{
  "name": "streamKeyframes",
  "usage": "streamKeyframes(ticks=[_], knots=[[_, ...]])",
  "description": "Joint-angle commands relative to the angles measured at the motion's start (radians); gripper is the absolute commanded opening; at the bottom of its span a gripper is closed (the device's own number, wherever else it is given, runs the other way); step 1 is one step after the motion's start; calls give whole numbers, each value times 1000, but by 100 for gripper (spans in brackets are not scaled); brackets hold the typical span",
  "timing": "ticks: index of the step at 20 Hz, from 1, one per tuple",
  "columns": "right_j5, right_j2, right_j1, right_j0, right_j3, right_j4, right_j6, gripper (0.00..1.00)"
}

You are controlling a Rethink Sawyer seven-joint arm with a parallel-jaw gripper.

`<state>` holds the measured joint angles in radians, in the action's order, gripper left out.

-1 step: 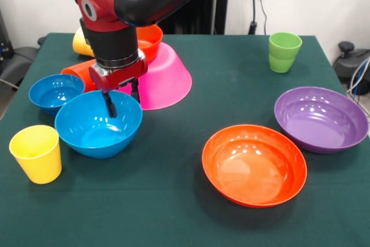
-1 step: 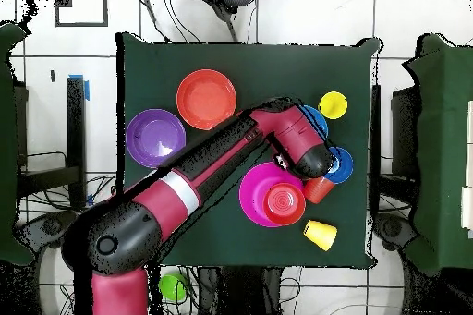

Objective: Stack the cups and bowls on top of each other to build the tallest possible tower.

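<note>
My gripper (image 1: 123, 106) hangs over the far rim of the medium blue bowl (image 1: 98, 124), which sits upright on the table. It is open, with one finger (image 1: 110, 106) inside the bowl and the other just behind the rim. Behind it, the large pink bowl (image 1: 167, 82) lies upside down with the small orange bowl (image 1: 151, 36) on top. The small blue bowl (image 1: 55, 91) stands left of the gripper. An orange-red cup (image 1: 80, 71) and a yellow cup (image 1: 80, 42) lie on their sides behind. Another yellow cup (image 1: 36, 153) stands at front left, and a green cup (image 1: 284, 51) at far right.
The wide orange bowl (image 1: 254, 165) and the wide purple bowl (image 1: 321, 118) sit upright on the right half of the green table (image 1: 173, 212). In the overhead view the arm (image 2: 222, 159) crosses the table and covers most of the medium blue bowl.
</note>
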<state>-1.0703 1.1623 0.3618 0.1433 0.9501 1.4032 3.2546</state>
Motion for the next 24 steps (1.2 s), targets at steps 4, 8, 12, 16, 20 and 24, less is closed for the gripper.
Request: streamKeyframes(ticks=[4, 8, 12, 16, 20, 24], knots=[[73, -143, 82, 1, -31, 25, -116, 100], [73, -141, 85, 1, -30, 22, -126, 100], [49, -117, 108, 6, -42, 61, -91, 100], [53, -125, 98, 8, -42, 65, -114, 100], [73, -138, 83, 6, -37, 55, -144, 100], [77, -144, 75, 5, -37, 49, -152, 100]])
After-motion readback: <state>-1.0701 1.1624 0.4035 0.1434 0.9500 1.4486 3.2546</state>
